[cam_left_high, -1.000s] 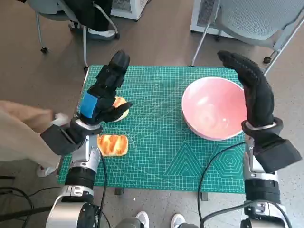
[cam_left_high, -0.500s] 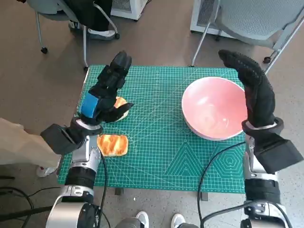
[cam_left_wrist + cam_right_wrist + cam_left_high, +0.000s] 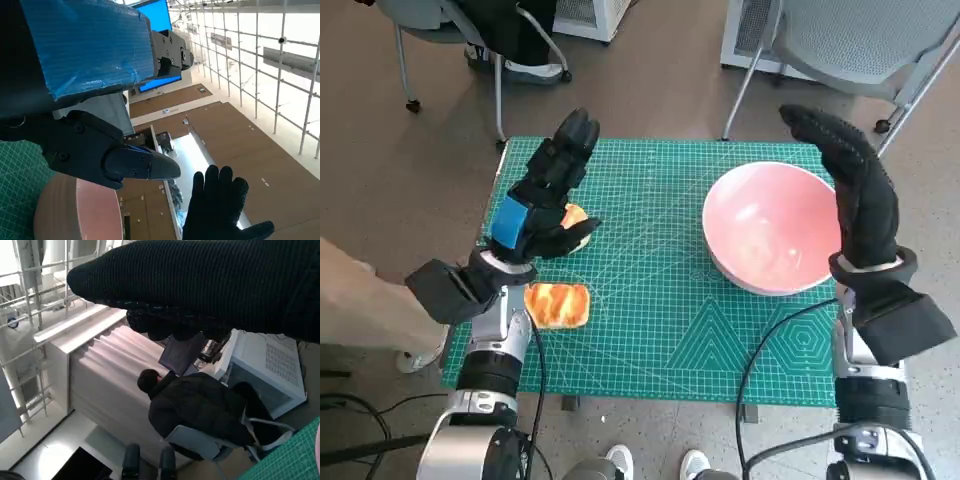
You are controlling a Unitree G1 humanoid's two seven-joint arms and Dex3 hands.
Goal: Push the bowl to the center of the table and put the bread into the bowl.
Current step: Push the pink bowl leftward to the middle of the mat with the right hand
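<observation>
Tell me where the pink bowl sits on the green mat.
In the head view the round pink bowl sits on the green cutting mat's right side, beside the right hand.

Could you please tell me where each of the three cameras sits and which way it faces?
Head view: looks steeply down at the table, bowl, both forearms.
Left wrist view: behind the left robot hand, facing the bowl's rim and the room.
Right wrist view: behind the right robot hand, facing a seated person.
Shared: head and left wrist views both show the gloved hand.

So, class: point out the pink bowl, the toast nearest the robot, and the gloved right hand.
Pink bowl point(image 3: 767, 240): head view, inner bottom.
Toast point(image 3: 558, 304): head view, browned top face.
Right hand point(image 3: 857, 196): head view, glove's back.
</observation>
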